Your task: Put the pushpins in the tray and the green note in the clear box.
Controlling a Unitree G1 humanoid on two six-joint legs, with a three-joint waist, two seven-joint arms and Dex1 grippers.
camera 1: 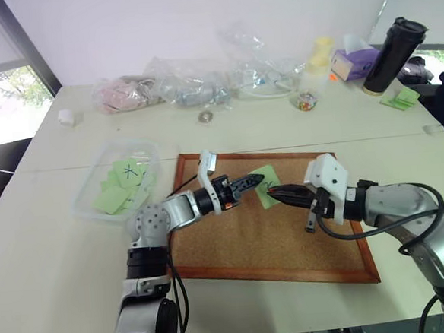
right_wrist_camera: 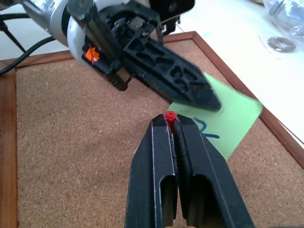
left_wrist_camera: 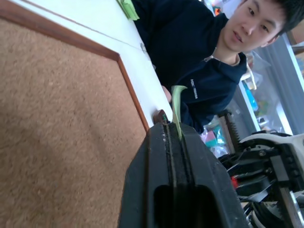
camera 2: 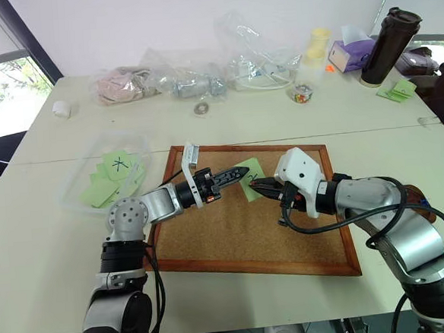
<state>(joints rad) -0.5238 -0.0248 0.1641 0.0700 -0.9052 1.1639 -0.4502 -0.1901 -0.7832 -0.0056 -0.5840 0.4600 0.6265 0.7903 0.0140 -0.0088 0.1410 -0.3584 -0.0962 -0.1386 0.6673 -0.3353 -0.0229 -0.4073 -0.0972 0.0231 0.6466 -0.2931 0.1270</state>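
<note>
Left gripper (camera 1: 259, 180) clamps the green note (camera 1: 267, 186) edge over the corkboard (camera 1: 273, 239); right gripper (right_wrist_camera: 170, 118) pinches a red pushpin (right_wrist_camera: 169, 115). Clear box (camera 1: 87, 200) lies far left, nearer the left arm.

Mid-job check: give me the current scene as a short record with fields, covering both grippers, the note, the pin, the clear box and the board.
left gripper: shut on the green note's edge
right gripper: shut on a red pushpin
green note: over the corkboard's far edge, blue pen mark on it, between the two grippers
corkboard: wood-framed, flat on the table
clear box: on the table to the robot's left of the corkboard, already holding green slips
tray: cannot place it for certain
person: in a dark top, seen across the table
</note>
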